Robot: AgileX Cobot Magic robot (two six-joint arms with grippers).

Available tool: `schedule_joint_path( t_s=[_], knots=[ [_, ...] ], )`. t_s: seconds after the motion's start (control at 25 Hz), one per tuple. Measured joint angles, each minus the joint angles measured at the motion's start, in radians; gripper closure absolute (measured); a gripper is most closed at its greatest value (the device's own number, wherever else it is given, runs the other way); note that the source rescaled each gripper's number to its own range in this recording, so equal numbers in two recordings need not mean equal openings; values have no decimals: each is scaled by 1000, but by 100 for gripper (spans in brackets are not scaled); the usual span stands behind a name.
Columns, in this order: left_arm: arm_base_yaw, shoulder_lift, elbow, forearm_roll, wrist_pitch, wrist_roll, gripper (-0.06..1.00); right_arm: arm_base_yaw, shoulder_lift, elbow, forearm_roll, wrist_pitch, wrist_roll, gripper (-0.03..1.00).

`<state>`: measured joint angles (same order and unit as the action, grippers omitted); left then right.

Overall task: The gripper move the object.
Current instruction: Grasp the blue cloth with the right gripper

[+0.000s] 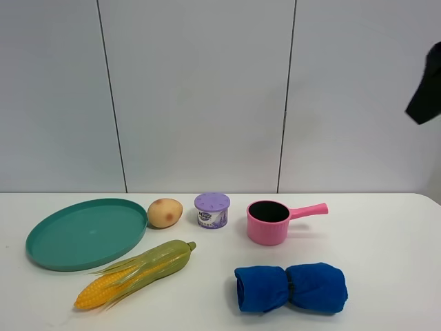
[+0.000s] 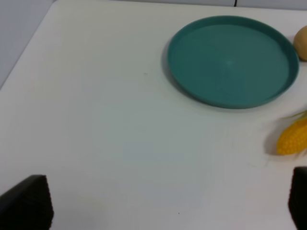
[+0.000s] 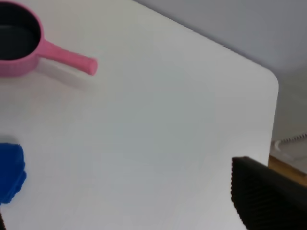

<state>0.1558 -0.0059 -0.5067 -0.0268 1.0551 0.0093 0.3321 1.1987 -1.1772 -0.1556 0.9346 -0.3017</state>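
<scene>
On the white table (image 1: 386,241) lie a teal plate (image 1: 86,233), a potato (image 1: 165,212), a corn cob in its husk (image 1: 134,272), a purple lidded tub (image 1: 211,209), a pink pot (image 1: 270,222) with its handle pointing right, and a rolled blue towel (image 1: 291,287). My left gripper (image 2: 163,211) is open and empty above bare table left of the plate (image 2: 230,60); the corn tip (image 2: 292,136) and the potato (image 2: 301,43) show at the edge. My right gripper (image 3: 134,211) is open and empty, high above the table's right part, away from the pot (image 3: 19,45) and the towel (image 3: 9,172).
A black part of the right arm (image 1: 426,86) hangs at the upper right of the exterior view. A grey panelled wall stands behind the table. The table's right corner (image 3: 271,79) and left edge (image 2: 29,45) are in view.
</scene>
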Motion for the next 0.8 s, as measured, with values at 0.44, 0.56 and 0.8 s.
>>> schedule_joint_path(
  t_s=[0.44, 0.56, 0.8],
  knots=[
    [0, 0, 0, 0, 0, 0, -6, 177, 252, -89, -60, -22, -33, 8],
    [0, 0, 0, 0, 0, 0, -6, 206, 299, -89, -60, -27, -29, 8],
    [0, 0, 0, 0, 0, 0, -6, 274, 409, -90, -49, -40, -34, 9]
  ],
)
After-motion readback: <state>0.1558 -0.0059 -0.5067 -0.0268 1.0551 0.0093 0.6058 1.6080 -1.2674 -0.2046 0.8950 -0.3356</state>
